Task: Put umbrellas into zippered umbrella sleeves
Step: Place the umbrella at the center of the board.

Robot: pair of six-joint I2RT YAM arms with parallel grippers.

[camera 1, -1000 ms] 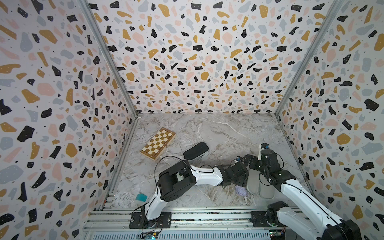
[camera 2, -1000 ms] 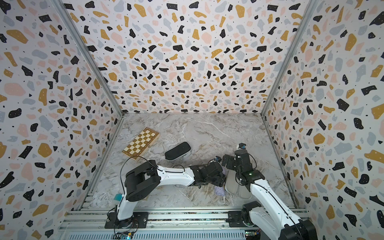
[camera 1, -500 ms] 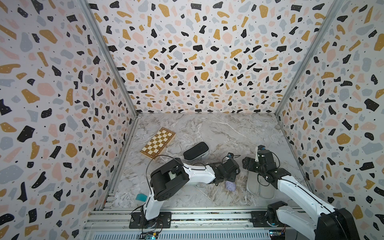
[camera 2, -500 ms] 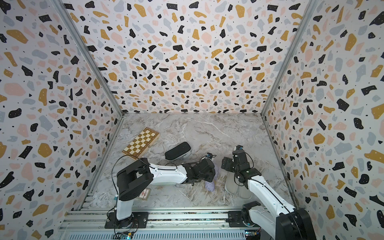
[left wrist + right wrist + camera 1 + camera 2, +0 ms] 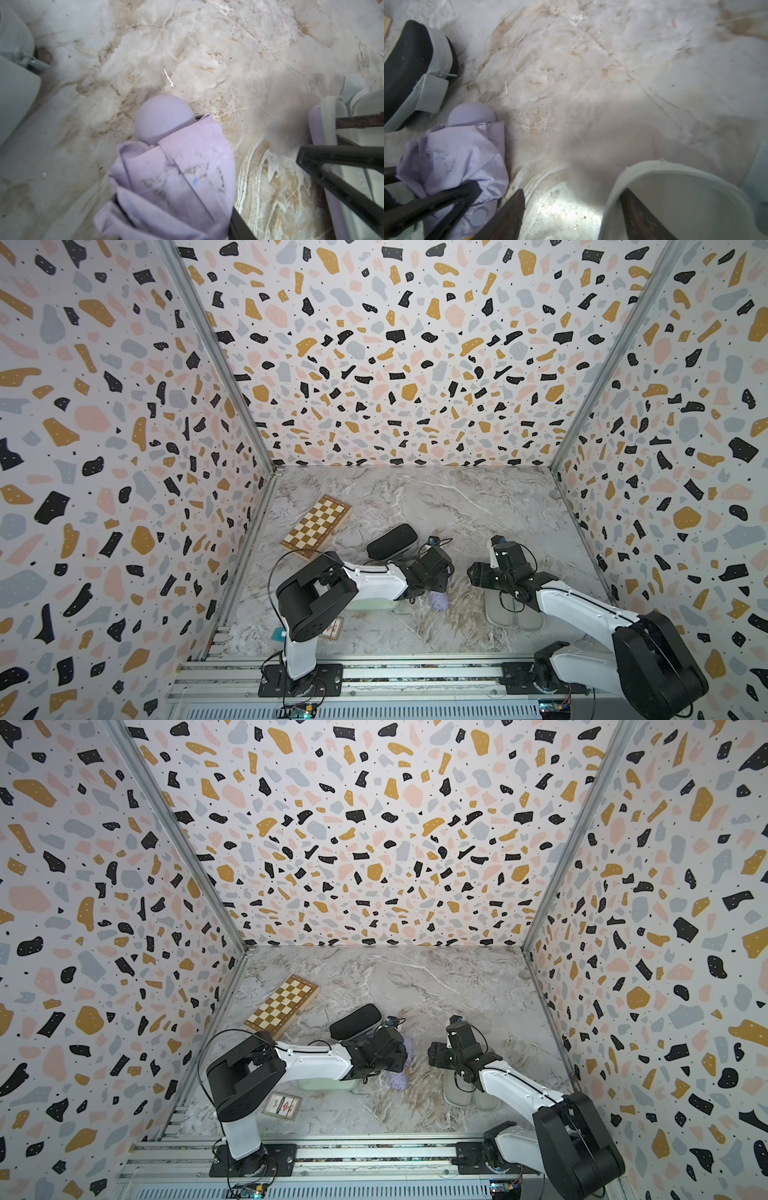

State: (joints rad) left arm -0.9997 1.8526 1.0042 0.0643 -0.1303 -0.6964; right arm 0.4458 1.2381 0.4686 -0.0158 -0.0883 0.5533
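My left gripper (image 5: 176, 216) is shut on the lilac umbrella (image 5: 174, 170), whose round handle end points at the marble floor. In both top views that umbrella (image 5: 439, 600) (image 5: 398, 1080) hangs under the left gripper (image 5: 434, 587). To its right lies the lilac sleeve (image 5: 500, 610) (image 5: 457, 1090), open, grey lining up. My right gripper (image 5: 571, 209) is open and straddles the sleeve's rim (image 5: 618, 182), one finger inside and one over the floor. The black sleeve (image 5: 391, 541) (image 5: 404, 62) lies closed behind the left arm. A mint green sleeve (image 5: 374, 605) shows partly under that arm.
A wooden chessboard box (image 5: 318, 526) (image 5: 282, 1004) lies at the back left. A small printed card (image 5: 332, 628) (image 5: 282, 1105) and a teal scrap (image 5: 277, 632) sit near the left arm's base. Patterned walls close in three sides.
The left gripper has carried the lilac umbrella leftward, away from the open sleeve. The right gripper has shifted slightly left over the sleeve's end, and its jaws have narrowed.
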